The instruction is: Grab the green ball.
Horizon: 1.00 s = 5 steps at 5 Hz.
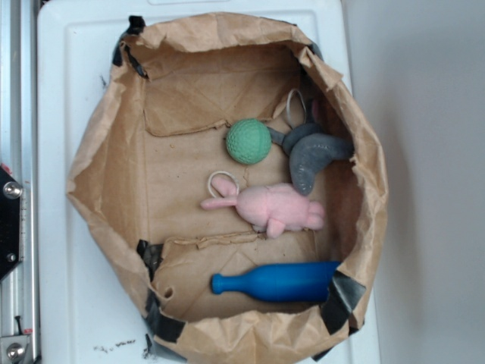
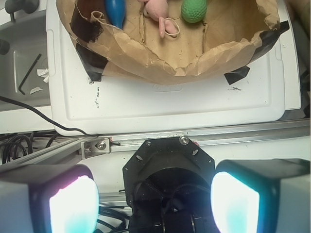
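Now: jaws released, nothing btwn, outside paper bag [image 1: 106, 152]; green ball [image 1: 248, 142] touching grey plush [image 1: 311, 155].

A crumpled brown paper bag [image 1: 98, 174], rolled open and patched with black tape, sits on a white tray [image 2: 170, 104] ahead of the end effector. Inside lie a pink plush bunny [image 1: 276, 206], a grey plush toy [image 1: 312, 158] and a blue bowling pin [image 1: 276, 282]. Nearer, between tray and end effector, runs a metal rail [image 2: 204, 138]. A black cable [image 2: 34, 116] trails at the left.
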### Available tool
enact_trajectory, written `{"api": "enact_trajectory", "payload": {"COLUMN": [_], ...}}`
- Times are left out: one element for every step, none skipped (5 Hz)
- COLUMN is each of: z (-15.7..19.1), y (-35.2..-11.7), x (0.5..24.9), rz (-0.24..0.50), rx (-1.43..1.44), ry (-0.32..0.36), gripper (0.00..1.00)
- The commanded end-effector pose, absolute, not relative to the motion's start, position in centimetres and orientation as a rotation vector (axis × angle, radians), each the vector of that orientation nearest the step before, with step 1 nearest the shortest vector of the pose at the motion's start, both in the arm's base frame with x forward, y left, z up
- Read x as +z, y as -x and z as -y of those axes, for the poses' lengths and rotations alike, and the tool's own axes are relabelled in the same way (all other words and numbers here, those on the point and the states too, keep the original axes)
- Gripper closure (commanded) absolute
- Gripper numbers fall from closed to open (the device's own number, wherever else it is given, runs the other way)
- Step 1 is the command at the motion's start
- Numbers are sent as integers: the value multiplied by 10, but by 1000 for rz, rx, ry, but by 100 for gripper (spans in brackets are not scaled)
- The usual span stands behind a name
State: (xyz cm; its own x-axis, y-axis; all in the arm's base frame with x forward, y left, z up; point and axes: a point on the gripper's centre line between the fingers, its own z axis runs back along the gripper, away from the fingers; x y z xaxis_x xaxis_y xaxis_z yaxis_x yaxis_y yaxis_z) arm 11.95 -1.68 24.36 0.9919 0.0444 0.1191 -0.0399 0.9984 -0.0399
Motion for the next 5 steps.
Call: {"api": "enact_trajectory", "payload": {"z": [17,11,11,11,11], "y": [-119,-153,-153,-153,-153], "x": [244,241,241,241,241], "rz": [120,109,109,109,109], "rx": [42,88,88,88,88], "ry": [37,7,7,7,7], "gripper": [0,0,0,0,0]}}
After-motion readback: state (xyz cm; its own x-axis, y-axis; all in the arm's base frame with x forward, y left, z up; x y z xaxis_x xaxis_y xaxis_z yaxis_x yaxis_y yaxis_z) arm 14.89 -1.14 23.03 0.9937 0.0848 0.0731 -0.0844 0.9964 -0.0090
